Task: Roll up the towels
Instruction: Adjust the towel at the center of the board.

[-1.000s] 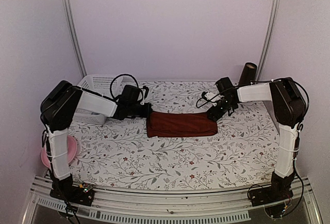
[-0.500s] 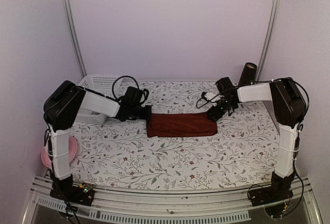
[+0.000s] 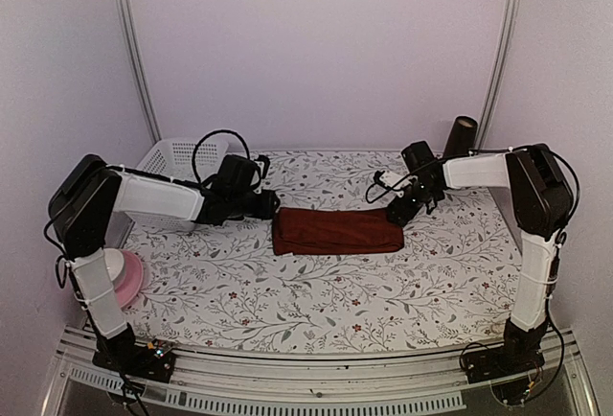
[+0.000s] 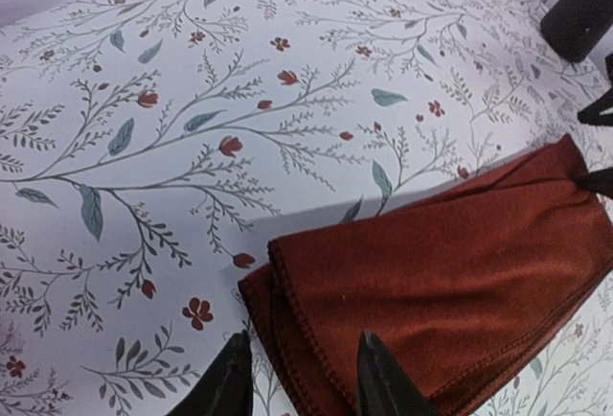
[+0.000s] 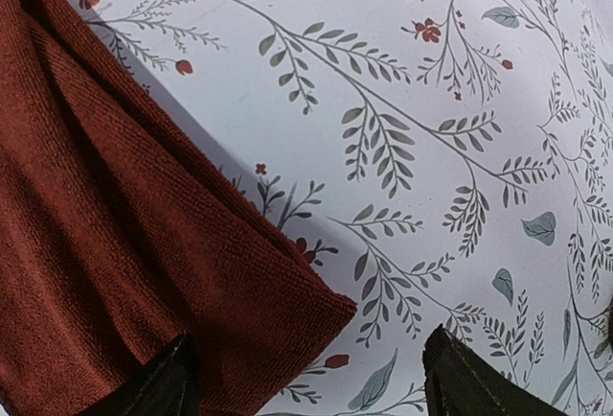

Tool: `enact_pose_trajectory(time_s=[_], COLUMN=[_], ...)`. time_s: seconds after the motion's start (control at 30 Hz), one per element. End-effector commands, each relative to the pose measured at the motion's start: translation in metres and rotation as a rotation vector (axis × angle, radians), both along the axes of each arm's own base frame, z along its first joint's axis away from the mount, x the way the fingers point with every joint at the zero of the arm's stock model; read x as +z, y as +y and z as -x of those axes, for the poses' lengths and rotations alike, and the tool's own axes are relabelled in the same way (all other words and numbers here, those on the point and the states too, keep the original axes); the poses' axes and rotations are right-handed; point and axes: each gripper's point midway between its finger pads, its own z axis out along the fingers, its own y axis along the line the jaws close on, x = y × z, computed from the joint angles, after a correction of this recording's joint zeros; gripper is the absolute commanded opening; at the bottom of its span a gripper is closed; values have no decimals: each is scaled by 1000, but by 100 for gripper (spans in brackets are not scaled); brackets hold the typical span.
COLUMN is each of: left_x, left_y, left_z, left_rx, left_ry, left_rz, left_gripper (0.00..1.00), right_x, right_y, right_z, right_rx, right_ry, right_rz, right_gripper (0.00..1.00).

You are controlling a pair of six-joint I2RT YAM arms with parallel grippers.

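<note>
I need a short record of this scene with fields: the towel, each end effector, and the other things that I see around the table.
towel: maroon towel, folded into a long strip, lying flat mid-table, not yet rolled
left end effector: open, one finger on either side of the towel's left edge
right end effector: open, over the towel's right corner
table: covered with a floral cloth
other things: white basket at back left; dark cylinder at back right
</note>
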Motion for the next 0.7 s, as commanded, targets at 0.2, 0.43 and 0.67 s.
enact_pose_trajectory(time_s=[0.2, 0.43, 0.67], left_x=[-45, -61, -84], left_y=[-14, -11, -9], left_z=[52, 71, 81], left_rx=[-63, -64, -71], left_ry=[88, 115, 159], left_rz=[-44, -71, -125], left_gripper=[9, 0, 1], right_x=[23, 25, 25], right_y=[1, 1, -1], right_z=[4, 4, 4], right_rx=[21, 19, 20], right_ry=[-34, -39, -40], right_rz=[-9, -11, -5], right_gripper=[82, 82, 82])
